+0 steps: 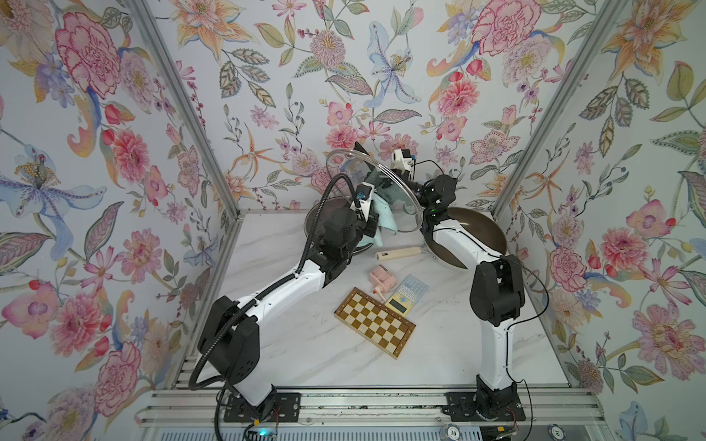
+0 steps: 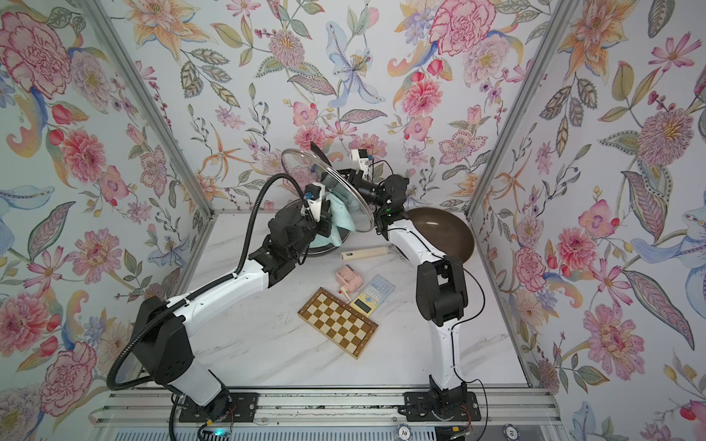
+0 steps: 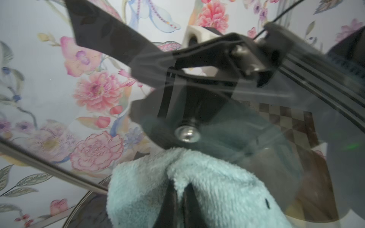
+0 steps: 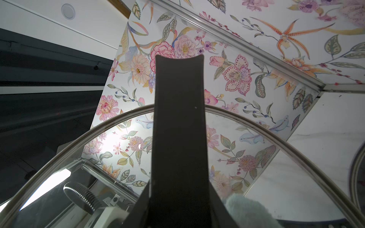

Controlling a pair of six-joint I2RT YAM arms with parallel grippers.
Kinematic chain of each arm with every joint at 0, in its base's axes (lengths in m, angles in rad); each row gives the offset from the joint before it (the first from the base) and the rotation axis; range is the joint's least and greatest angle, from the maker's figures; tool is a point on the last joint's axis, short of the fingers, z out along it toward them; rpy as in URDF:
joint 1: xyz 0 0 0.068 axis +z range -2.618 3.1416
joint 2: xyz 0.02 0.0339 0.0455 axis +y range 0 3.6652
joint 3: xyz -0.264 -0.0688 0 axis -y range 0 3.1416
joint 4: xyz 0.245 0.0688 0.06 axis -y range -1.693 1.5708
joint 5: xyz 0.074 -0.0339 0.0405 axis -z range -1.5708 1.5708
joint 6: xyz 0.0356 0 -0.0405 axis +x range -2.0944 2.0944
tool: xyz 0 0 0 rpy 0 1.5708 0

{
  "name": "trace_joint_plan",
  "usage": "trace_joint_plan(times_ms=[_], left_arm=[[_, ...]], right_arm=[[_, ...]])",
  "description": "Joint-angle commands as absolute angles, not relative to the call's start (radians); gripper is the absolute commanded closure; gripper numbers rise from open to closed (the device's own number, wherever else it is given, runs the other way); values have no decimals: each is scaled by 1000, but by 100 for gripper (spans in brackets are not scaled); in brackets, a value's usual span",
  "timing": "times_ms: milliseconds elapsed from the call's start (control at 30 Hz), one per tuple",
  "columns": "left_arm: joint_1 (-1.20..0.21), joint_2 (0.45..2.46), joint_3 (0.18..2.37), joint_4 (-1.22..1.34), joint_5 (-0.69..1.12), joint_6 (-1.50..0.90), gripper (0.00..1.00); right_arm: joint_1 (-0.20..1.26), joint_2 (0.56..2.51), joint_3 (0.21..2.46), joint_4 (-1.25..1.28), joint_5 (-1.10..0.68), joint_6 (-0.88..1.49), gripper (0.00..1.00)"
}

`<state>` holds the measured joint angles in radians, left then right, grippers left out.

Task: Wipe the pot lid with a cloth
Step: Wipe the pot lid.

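Marble table's [image 1: 439, 355] far edge: right gripper [image 2: 345, 176] is clamping the pot lid [image 1: 344, 168] by its handle [image 4: 178, 118], glass tilted on edge; left gripper [image 3: 178, 194], pinching the cloth [image 1: 386, 214], is pressing it against the facing underside.

The left gripper [image 3: 178, 189] pinched the fluffy green cloth [image 3: 217, 187] tight and held it against the glass lid [image 3: 256, 142], just under a shiny screw [image 3: 186, 134].

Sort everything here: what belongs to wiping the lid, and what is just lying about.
In the job: pot lid, cloth.
Lying about: chessboard, calculator, pink gadget, frying pan.
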<state>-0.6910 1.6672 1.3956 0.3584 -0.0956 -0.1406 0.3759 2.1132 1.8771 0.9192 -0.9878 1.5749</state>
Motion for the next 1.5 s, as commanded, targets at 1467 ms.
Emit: trace_joint_plan(times_ms=[1467], left_arm=[[-683, 1676, 1688, -84, 178, -249, 100]], right_arm=[[572, 1521, 1312, 664, 482, 128, 100]])
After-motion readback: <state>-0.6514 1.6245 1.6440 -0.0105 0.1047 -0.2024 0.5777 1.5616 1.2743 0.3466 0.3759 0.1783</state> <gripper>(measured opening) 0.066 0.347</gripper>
